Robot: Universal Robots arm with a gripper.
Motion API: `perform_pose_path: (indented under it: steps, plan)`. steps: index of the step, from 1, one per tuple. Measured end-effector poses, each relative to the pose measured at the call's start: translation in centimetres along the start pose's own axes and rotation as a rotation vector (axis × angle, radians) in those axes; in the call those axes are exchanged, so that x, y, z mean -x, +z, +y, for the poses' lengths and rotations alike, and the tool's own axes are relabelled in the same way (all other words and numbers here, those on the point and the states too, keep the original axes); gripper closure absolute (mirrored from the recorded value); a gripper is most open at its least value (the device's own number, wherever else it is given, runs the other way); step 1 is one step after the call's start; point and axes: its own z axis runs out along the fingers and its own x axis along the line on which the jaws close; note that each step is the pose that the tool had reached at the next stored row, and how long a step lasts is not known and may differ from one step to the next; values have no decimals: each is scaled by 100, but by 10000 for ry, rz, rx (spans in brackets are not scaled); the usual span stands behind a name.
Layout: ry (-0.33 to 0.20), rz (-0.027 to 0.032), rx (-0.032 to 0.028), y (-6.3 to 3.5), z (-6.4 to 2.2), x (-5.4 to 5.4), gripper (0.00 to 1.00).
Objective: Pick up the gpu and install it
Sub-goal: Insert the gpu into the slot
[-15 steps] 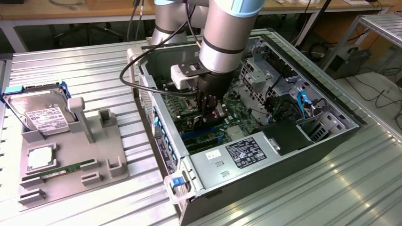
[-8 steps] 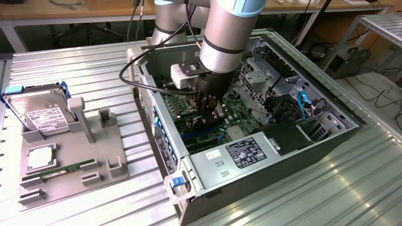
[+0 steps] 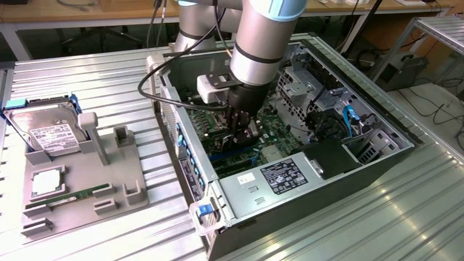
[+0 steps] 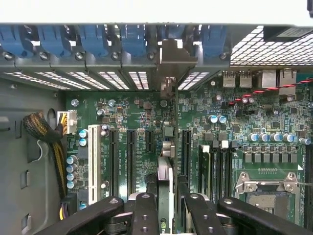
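One card sits in your fingers [image 4: 166, 205]: the gpu [image 4: 165, 161], seen edge-on in the wrist view, with both black fingers closed against its flat faces. Its long axis runs from the fingers straight toward the case's rear wall, and its silver bracket [image 4: 173, 61] leads, standing up against the row of blue slot clips [image 4: 122, 39]. You have it lined up between the black expansion slots [image 4: 131, 156] on the motherboard [image 4: 244, 122], with the white slot [image 4: 94, 156] further to one side of the gpu and the empty processor socket [image 4: 266, 188] to the other. Whether the card's lower edge is already touching a slot cannot be told.

From the exterior view, the arm [image 3: 257, 49] reaches down into the open computer case [image 3: 290, 190], and the fingers are low inside it. Room around the gpu is open: the power supply [image 3: 283, 176] and drive cage [image 3: 312, 81] are well away from it. On the worktop [image 3: 87, 76] beside the case, well clear of the gpu, a grey holder [image 3: 130, 179] carries a hard drive [image 3: 47, 130].
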Motion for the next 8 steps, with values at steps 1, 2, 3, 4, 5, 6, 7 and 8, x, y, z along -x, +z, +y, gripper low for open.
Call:
perform_pose_path:
  steps: [1,2,3,4,5,6,7,8]
  plan:
    - [2,-1,1,9,-1,0,74]
    - [3,-4,4,19,-3,-1,74]
    - [4,-25,3,34,-6,0,74]
    - [5,-36,2,42,-10,-1,74]
    - [5,-39,3,49,-12,0,74]
    - [4,-39,4,49,-13,0,74]
    - [3,-43,1,51,-13,0,74]
    - [3,-44,1,52,-13,0,74]
